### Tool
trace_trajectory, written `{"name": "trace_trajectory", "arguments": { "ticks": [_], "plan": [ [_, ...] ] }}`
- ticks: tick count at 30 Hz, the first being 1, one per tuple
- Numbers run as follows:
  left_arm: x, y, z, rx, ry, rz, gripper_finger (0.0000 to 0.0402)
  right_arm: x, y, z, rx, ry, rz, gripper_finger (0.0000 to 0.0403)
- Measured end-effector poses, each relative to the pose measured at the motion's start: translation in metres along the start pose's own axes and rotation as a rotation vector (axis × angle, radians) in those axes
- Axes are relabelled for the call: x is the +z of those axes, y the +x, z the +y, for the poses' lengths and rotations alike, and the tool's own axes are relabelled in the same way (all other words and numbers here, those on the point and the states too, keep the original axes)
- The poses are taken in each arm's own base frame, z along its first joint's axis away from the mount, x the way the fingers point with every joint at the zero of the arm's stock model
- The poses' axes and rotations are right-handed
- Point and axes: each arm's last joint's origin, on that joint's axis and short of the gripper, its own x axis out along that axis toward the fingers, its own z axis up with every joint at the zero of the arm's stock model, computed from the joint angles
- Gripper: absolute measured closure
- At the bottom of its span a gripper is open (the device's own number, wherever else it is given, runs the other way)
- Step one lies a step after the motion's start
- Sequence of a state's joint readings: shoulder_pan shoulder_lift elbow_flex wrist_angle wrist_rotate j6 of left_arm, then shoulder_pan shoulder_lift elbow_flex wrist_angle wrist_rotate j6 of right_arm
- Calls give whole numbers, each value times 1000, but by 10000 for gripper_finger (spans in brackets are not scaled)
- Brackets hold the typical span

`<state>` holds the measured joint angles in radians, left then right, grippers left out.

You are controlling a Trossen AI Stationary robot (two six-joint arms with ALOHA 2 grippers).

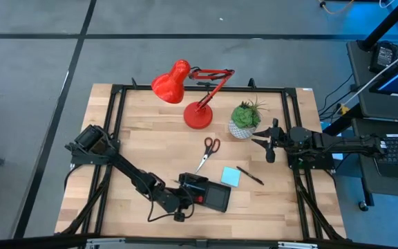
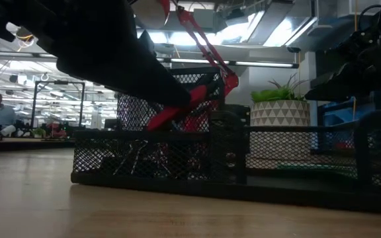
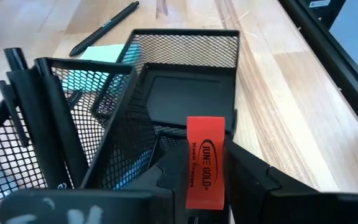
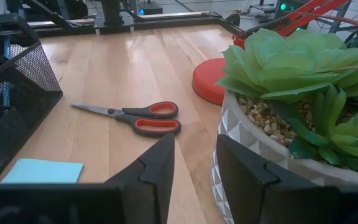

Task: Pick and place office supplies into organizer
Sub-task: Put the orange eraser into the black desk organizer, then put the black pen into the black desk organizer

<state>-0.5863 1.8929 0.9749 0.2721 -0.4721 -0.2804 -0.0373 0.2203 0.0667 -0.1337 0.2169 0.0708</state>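
Observation:
The organizer (image 1: 218,198) is a black mesh tray near the table's near edge, also in the low view (image 2: 177,155). In the left wrist view, dark pens (image 3: 48,118) stand in one compartment of the organizer (image 3: 185,74). My left gripper (image 3: 205,186) is at its left end, shut on a small red piece (image 3: 205,158). The red-handled scissors (image 1: 209,151), light blue sticky pad (image 1: 231,177) and a dark pen (image 1: 251,175) lie flat on the wood. My right gripper (image 4: 194,168) is open, hovering beside the plant, touching nothing. My left gripper pinches the red piece by its two long sides (image 3: 191,180) between both fingers. It comes slanting down from the table's left. The piece's printed face shows, and its free end (image 3: 205,124) sticks out over the organizer's compartment. Its other end shows between the fingers.
A red desk lamp (image 1: 199,114) stands at the far side, with a green plant in a white pot (image 1: 244,121) to its right, close to my right gripper (image 1: 268,146). A black frame borders the table (image 1: 150,131). Bare wood lies left of the scissors.

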Motion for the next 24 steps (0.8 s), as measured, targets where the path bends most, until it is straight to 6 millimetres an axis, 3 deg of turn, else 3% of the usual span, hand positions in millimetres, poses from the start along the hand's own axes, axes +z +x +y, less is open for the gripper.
{"name": "trace_trajectory", "arguments": {
  "ticks": [8, 15, 24],
  "plan": [
    [-1, 0, 0, 7, 11, 8, 275, 0, 0, 0, 0, 0, 0, 280],
    [3, -2, 0, 1, 33, 3, 265, 0, 0, 0, 0, 0, 0, 280],
    [39, -26, 1, -66, -16, -100, 269, 0, 0, 0, 0, -1, 0, 280]
  ]
}}
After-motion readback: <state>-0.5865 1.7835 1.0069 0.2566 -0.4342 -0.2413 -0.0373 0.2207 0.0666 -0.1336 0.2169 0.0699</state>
